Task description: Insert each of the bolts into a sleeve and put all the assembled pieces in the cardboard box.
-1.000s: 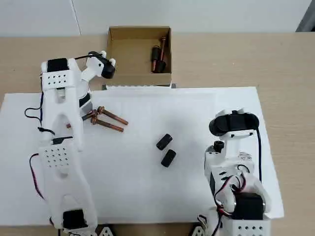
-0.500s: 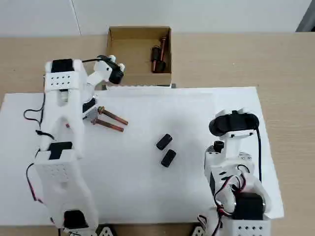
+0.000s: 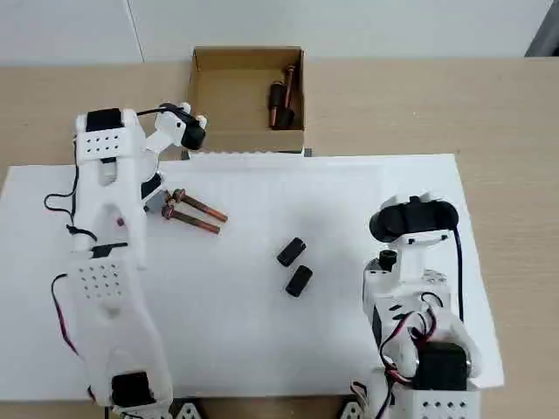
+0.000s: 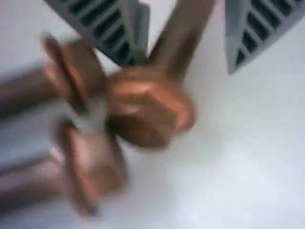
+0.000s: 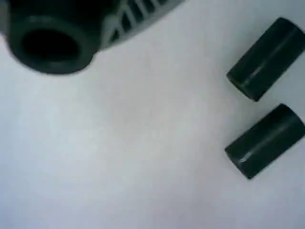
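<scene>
At the left of the high view, the left end effector (image 4: pixel 186 62) is low over the white paper sheet (image 3: pixel 262 349), right at a cluster of bolts. In the left wrist view its fingers are parted and straddle the shank of the near bolt (image 4: pixel 150 112). One finger lies against the shank and paper shows between the shank and the other finger, so nothing is gripped yet. That bolt's long axis runs straight up the gap between the fingers, with its hex head just outside their tips, so closing them would likely pinch the shank.

Just right of the arm, the upper bolt (image 3: pixel 199 206) and the lower bolt (image 3: pixel 192 220) lie side by side. Their heads point toward the left arm and their shanks slant to the lower right.

At upper centre, the cardboard box (image 3: pixel 227 96) sits on the tabletop (image 3: pixel 437 105) with assembled pieces (image 3: pixel 281 94) along its right wall.

Mid-frame, the upper sleeve (image 3: pixel 292 251) and the lower sleeve (image 3: pixel 299 280) lie loose, near each other and well apart from the bolts.

At the right, the right end effector (image 5: pixel 81 36) seems to be closed on the held sleeve (image 5: pixel 47 43), though the close view hides its far side. The left arm is much the nearer to the bolts
</scene>
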Motion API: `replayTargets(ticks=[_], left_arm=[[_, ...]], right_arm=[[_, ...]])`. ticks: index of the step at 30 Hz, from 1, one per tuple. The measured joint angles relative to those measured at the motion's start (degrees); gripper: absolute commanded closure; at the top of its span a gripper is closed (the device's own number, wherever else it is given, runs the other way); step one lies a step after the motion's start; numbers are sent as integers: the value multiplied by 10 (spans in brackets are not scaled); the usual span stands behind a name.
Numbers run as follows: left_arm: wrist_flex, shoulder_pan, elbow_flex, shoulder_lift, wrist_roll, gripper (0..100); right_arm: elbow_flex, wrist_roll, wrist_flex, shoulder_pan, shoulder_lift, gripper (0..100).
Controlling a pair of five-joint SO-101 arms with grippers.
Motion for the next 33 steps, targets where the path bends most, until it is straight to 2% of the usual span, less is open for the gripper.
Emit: replayTargets(ticks=[3, 9, 23, 27, 33], left_arm=[[3, 0, -40, 29, -1, 895], [6, 4, -74, 51, -1, 996], [4, 18, -80, 49, 4, 995], [-1, 35, -37, -4, 9, 995], [0, 91, 98, -174, 9, 995]], right_arm=[[0, 0, 0, 1, 0, 995], [0, 0, 0, 0, 0, 996], [0, 0, 0, 0, 0, 996], [0, 0, 0, 0, 0, 996], [-7, 0, 0, 0, 0, 996]])
